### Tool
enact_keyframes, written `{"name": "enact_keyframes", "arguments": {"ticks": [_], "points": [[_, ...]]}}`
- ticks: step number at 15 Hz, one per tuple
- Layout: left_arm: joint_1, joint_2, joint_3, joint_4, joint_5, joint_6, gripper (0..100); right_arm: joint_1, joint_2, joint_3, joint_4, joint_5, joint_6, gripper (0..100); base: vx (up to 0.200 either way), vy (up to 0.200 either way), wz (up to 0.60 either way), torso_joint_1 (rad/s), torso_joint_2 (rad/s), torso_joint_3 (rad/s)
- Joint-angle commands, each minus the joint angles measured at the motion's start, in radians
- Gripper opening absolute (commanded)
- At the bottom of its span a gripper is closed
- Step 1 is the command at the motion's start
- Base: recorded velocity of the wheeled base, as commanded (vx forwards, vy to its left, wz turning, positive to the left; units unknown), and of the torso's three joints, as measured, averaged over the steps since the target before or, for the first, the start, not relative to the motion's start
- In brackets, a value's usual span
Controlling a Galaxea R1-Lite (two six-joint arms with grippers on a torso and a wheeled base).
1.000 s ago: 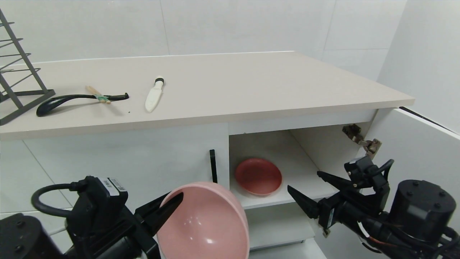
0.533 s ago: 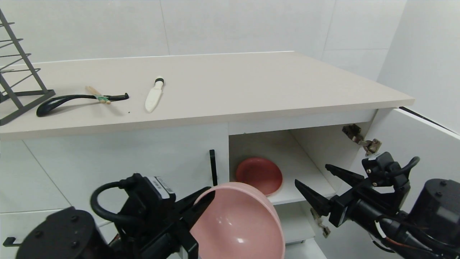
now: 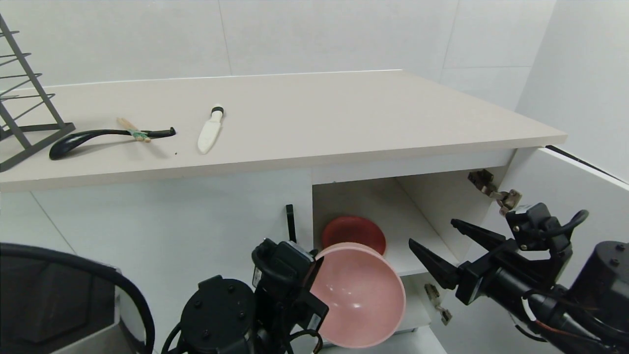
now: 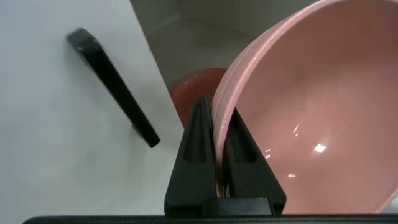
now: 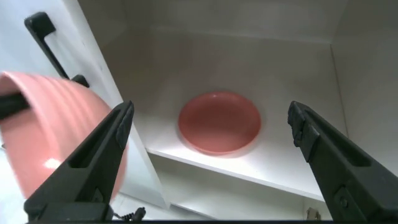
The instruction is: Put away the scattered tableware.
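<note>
You have the pink bowl (image 3: 361, 295) pinched by its rim in the left end effector (image 4: 216, 134), one finger inside and one outside. The bowl is tilted on its side, below the counter (image 3: 344, 118) and just before the open cabinet. Behind it a red plate (image 3: 355, 232) lies on the upper shelf (image 3: 417, 246), near its left front corner. The right end effector (image 3: 431, 231) is wide open and holds nothing, near the shelf's front edge. Toward the counter's front left corner lie a black ladle (image 3: 83, 138), chopsticks (image 3: 133, 130) touching its handle, and a cream knife (image 3: 210, 132).

Tilted pink bowl (image 3: 361, 300) (glossy) near red plate (image 3: 351, 230).
</note>
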Motion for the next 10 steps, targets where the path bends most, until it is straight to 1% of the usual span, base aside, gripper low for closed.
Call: {"name": "enact_keyframes", "arguments": {"ticks": [1,3,6,8,10], "points": [[0.027,0.048,-0.042,-0.001,0.027,0.001,0,0.005,-0.016,-0.003,-0.001,0.0,0.0,100,0.0,0.0,0.0,0.0,0.0,0.0],[0.038,0.077,-0.103,-0.001,0.059,0.0,0,0.013,-0.038,-0.001,-0.001,0.002,0.001,100,0.0,0.0,0.0,0.0,0.0,0.0],[0.032,0.096,-0.164,-0.001,0.059,0.004,0,0.059,-0.042,0.011,-0.001,0.002,0.001,100,0.0,0.0,0.0,0.0,0.0,0.0],[0.027,0.106,-0.187,-0.001,0.059,0.004,0,0.082,-0.042,0.025,-0.001,0.002,0.001,100,0.0,0.0,0.0,0.0,0.0,0.0],[0.001,0.108,-0.197,-0.001,0.061,0.0,0,0.082,-0.028,0.023,-0.001,0.0,0.001,100,0.0,0.0,0.0,0.0,0.0,0.0]]}}
